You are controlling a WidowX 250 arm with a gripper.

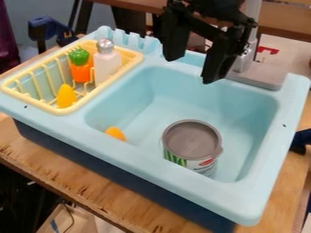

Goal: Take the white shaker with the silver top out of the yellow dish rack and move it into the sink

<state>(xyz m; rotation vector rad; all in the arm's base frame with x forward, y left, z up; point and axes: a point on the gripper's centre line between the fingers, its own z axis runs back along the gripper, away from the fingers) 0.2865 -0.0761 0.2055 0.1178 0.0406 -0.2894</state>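
"Gripper (193,70) hangs over the sink (267,191), fingers spread, nothing between them! What's the count?"

"One can (191,139), upright in the basin, near its front wall! Two yellow-orange pieces: one (115,133) in the basin, left of the can, another (66,96) in the rack (72,110)!"

"And beside that one?"

"One carrot (81,70), green-topped, and one bottle (107,66), silver-capped, side by side!"

"Surface and room?"

"One wooden table (91,186) under the sink, and a bluish-grey wall (48,10) behind!"
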